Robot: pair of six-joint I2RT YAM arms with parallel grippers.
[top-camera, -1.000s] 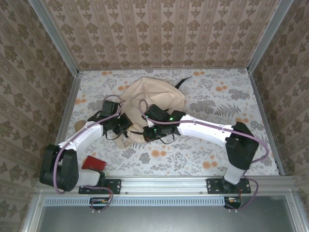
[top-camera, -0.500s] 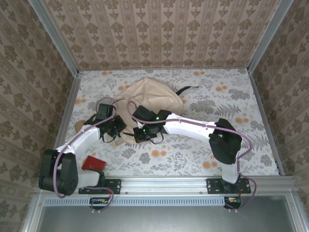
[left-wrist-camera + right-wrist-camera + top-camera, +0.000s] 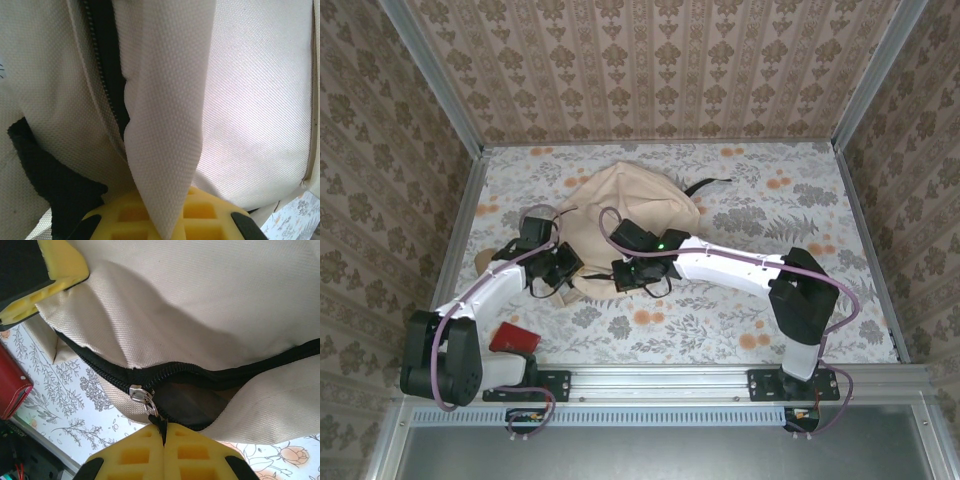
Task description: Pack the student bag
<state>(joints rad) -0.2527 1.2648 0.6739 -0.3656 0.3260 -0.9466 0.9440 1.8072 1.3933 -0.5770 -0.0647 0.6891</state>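
Floral-printed worktop (image 3: 800, 300) is enclosed by papered walls, and the student bag (image 3: 640, 200) is laid toward its far middle, directly ahead of both grippers. The right gripper (image 3: 164, 442) is clenched on the metal zip pull (image 3: 141, 396), met at its very tips. The zip's long axis is run crosswise ahead of that gripper, from its left round to its right, with a dark gap (image 3: 190, 400) parted just beyond the pull. The left gripper (image 3: 165, 220) is clamped on a fold of bag fabric (image 3: 165, 125) rising straight ahead of it, just left of the right gripper, so the cloth is judged braced for a pull along the zip. One bag, one red case (image 3: 513, 338) behind the left gripper and two grippers are counted
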